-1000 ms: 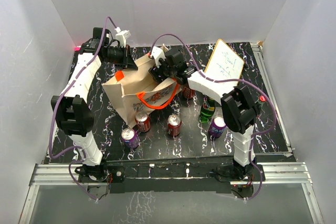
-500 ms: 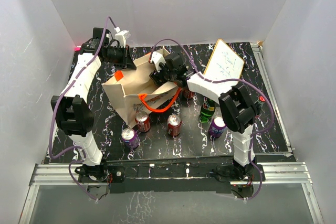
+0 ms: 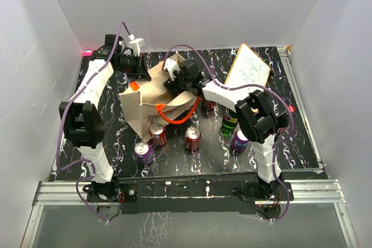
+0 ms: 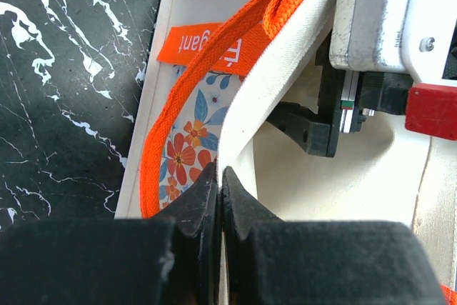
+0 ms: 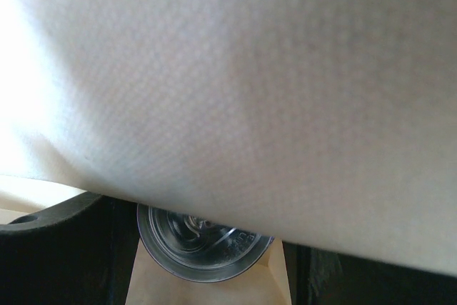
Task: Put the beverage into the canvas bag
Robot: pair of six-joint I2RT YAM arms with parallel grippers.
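Step in hand: insertion. Beverage is going into the bag, release not yet done.

- Bag sits toward the far left of the desk, upright, with its mouth facing up. One orange handle hangs over its near side.
- Left tool: clenched on the bag's rim, a fold of canvas pinched between the fingers. It holds the mouth open from the far-left side.
- Right tool: reached into the bag's mouth. Its wrist view is mostly canvas lying close over the lens. Below that, a can is seen end-on between the two dark fingers, so this tool is grasping the can.
- Can position: inside the mouth, held by the tool. Whether it touches the bag's floor cannot be told.
- Spare cans and a green bottle stand near the desk's near edge, outside the bag.

Next move, as judged: push the can deeper until it rests on canvas, then open the right fingers and back out along the entry line. The left grip should hold until the right tool is out. Risk: canvas draped over the wrist may snag on the way out.
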